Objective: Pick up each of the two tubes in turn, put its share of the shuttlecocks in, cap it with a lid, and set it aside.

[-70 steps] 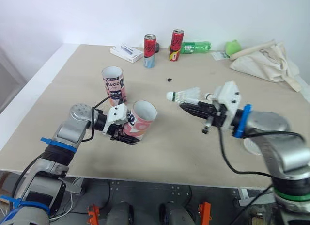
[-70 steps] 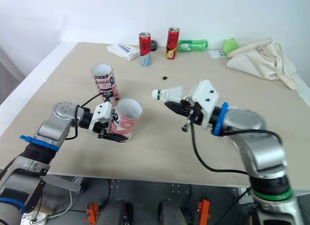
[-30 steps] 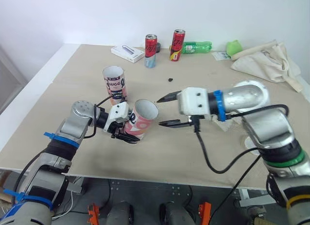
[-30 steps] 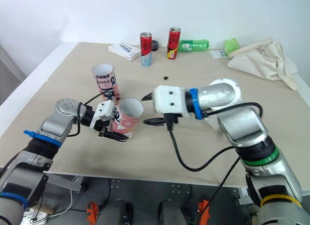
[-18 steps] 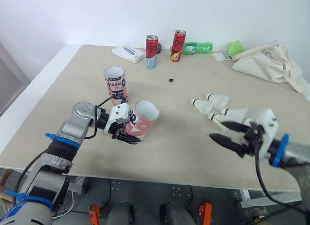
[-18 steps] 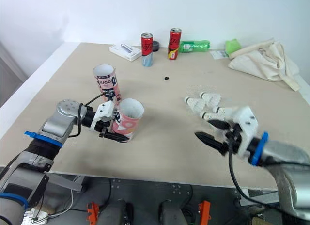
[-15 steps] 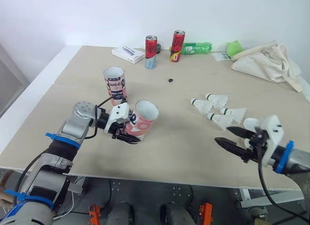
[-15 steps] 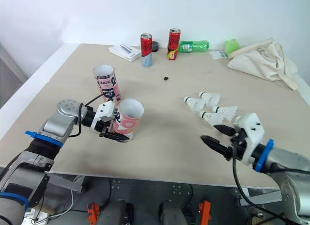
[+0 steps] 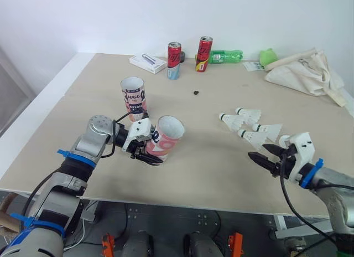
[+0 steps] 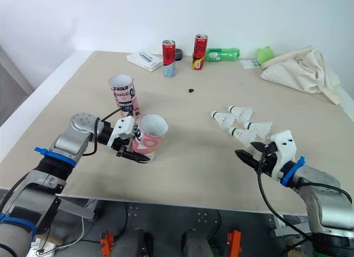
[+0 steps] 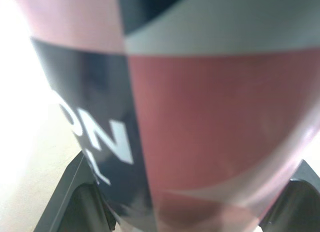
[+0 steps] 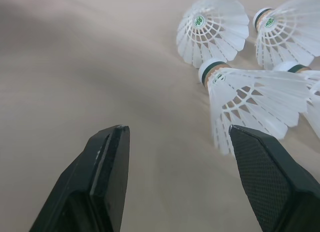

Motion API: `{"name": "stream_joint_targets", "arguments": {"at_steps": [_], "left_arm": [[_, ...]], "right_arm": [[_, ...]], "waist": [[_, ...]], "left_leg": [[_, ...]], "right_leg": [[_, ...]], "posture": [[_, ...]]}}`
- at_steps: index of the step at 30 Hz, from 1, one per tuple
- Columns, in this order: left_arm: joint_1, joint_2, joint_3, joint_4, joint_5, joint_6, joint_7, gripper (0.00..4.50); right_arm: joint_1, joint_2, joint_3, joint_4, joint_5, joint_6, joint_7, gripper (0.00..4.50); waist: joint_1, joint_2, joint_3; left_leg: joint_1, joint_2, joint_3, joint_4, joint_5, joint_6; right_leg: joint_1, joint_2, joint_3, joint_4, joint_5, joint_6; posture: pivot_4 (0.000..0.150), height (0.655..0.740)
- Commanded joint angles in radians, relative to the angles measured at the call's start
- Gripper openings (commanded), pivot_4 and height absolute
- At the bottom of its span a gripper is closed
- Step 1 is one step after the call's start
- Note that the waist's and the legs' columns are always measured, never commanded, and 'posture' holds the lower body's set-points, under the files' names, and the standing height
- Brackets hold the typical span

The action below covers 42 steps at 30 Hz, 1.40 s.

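The fingers of the right gripper were spread wide and empty, pointed at the nearest shuttlecock, which lay on its side on the tabletop just beyond them. Its feather skirt would best be straddled squarely and pinched lightly, so that the feathers were spared. The right forearm was held low over the near edge. The tube was clamped, tilted, in the left gripper.

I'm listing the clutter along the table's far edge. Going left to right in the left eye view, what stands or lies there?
white box → red-and-blue can → red can → green bottle → green object → cloth bag
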<state>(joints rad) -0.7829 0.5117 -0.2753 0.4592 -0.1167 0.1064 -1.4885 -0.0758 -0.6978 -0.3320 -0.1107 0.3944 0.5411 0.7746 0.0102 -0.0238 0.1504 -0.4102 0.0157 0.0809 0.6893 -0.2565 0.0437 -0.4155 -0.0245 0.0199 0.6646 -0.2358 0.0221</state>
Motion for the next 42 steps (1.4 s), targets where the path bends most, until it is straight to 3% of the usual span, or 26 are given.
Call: {"name": "stream_joint_targets", "arguments": {"at_steps": [1,8,12,14,16,21,26,31,36,42], "left_arm": [[0.006,-0.001,-0.011,-0.017,0.007,0.003,0.004,2.78],[0.015,0.001,-0.007,-0.032,0.004,0.014,0.011,2.78],[0.022,0.004,-0.006,-0.043,0.002,0.021,0.016,2.78],[0.026,0.005,-0.006,-0.051,0.001,0.026,0.019,2.78],[0.029,0.006,-0.005,-0.057,0.0,0.03,0.021,2.78],[0.037,0.006,-0.006,-0.069,-0.002,0.038,0.023,2.78],[0.038,0.009,-0.006,-0.069,-0.002,0.037,0.019,2.78],[0.03,0.012,-0.012,-0.056,0.0,0.027,0.009,2.78],[0.009,0.002,-0.018,-0.031,0.005,0.018,0.003,2.78],[-0.004,0.0,-0.018,-0.02,0.006,0.016,-0.009,2.78]], "right_arm": [[-0.045,-0.008,0.013,0.041,-0.012,-0.041,0.0,3.44],[-0.161,0.005,0.093,0.181,-0.055,-0.083,-0.006,3.44],[-0.211,0.008,0.113,0.262,-0.087,-0.107,-0.031,2.04],[-0.229,0.011,0.117,0.292,-0.1,-0.124,-0.043,0.73],[-0.238,0.016,0.115,0.297,-0.099,-0.131,-0.05,0.04],[-0.184,0.01,0.09,0.188,-0.049,-0.103,-0.018,0.04],[-0.006,-0.086,-0.015,-0.179,0.15,-0.007,0.139,0.04],[-0.109,-0.184,-0.04,-0.401,0.275,0.063,0.139,0.04],[-0.339,-0.242,0.197,-0.467,0.162,0.05,0.131,0.04],[-0.548,-0.265,0.503,-0.404,-0.127,-0.071,0.19,0.04]], "waist": [[0.0,0.0,0.0],[-0.001,0.0,0.0],[-0.001,0.0,0.0],[-0.001,0.0,0.0],[-0.001,0.0,0.0],[-0.001,0.0,0.0],[0.0,0.001,0.0],[-0.005,0.001,0.001],[-0.002,0.0,0.002],[-0.001,0.0,0.001]], "left_leg": [[0.0,0.0,0.0,0.0,0.0,0.0],[-0.001,-0.001,-0.001,0.0,0.0,0.0],[-0.001,-0.001,-0.001,0.0,0.0,0.0],[-0.001,-0.001,-0.001,0.0,0.0,0.0],[-0.001,-0.001,-0.001,0.0,0.0,0.0],[-0.001,-0.001,-0.001,0.0,0.0,0.0],[-0.004,-0.001,-0.004,0.0,0.0,0.0],[-0.003,-0.001,-0.002,0.0,0.0,0.0],[-0.001,0.001,-0.002,0.0,0.001,0.0],[-0.011,0.001,-0.001,0.001,0.001,0.0]], "right_leg": [[0.0,0.0,0.0,0.0,0.0,0.0],[-0.001,0.0,0.0,0.0,0.0,0.0],[-0.001,0.0,0.0,0.0,0.0,0.0],[-0.001,-0.001,0.0,0.0,0.0,0.0],[-0.001,-0.001,0.0,0.0,0.0,0.0],[-0.001,-0.001,0.0,0.0,0.0,0.0],[-0.002,-0.001,-0.001,0.0,-0.002,0.0],[-0.003,-0.002,0.0,0.0,-0.001,0.005],[-0.002,-0.005,-0.002,0.0,-0.003,-0.001],[-0.009,-0.005,-0.003,0.0,0.001,-0.003]], "posture": [[0.15,0.74],[0.15,0.74],[0.15,0.74],[0.15,0.74],[0.15,0.74],[0.15,0.74],[0.15,0.74],[0.15,0.74],[0.15,0.74],[0.15,0.74]]}}
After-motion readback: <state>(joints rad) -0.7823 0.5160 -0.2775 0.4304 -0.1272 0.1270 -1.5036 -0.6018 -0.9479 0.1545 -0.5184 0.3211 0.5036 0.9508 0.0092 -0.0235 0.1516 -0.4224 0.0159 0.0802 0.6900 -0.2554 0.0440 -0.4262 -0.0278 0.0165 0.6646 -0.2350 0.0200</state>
